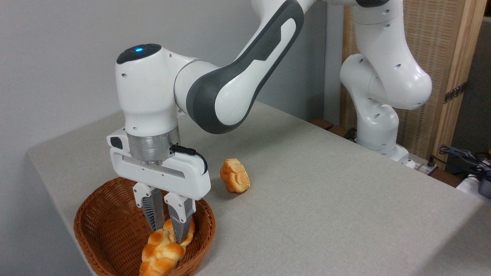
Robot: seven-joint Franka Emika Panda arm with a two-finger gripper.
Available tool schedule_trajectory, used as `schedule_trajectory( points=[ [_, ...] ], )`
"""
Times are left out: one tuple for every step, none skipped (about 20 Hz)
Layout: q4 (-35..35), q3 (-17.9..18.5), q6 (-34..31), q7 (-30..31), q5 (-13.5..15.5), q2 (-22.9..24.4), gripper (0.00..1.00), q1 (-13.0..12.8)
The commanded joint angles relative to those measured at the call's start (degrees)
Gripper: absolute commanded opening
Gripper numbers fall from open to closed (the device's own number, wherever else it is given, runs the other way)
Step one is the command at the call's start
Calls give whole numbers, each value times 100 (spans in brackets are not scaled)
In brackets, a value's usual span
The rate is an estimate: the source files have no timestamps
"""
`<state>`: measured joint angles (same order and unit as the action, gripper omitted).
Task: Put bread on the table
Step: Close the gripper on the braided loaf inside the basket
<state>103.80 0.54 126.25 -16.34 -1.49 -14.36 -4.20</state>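
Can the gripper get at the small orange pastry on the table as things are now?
Probably not yet: the gripper is shut on the bread down in the basket. The pastry itself lies uncovered on the table, nothing around it.

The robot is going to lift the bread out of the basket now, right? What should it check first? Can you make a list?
1. Jaws closed on the long braided golden-orange loaf: ok, the gripper pinches its upper end.
2. Grip firm enough to lift: cannot tell, and it holds near one end, so the loaf may droop.
3. Loaf not yet out of the brown woven wicker basket: ok, it lies inside, against the near rim.
4. Way up is free: ok, nothing hangs over the basket but the arm.
5. Bare spot on the light grey-beige tabletop: ok, plenty to the right.
6. Short stubby orange pastry out of the way: ok, it sits beside the basket.
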Motion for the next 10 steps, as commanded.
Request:
schedule_trajectory(
  points=[
    [-35, 17, 40, 69, -36, -41, 42, -45],
    [-35, 17, 40, 69, -36, -32, 42, -45],
    [-35, 17, 40, 69, -36, -23, 42, -45],
    [-35, 17, 40, 60, -36, -15, 42, -45],
    [-35, 25, 31, 60, -36, 3, 42, -45],
    [-35, 25, 31, 60, -36, 29, 42, -45],
    [-35, 25, 31, 60, -36, 90, 42, -45],
    [-44, 25, 31, 60, -36, 135, 42, -45],
    [-35, 25, 31, 69, -36, 205, 42, -45],
    [-44, 17, 23, 69, -36, 257, 42, -45]
  ],
)
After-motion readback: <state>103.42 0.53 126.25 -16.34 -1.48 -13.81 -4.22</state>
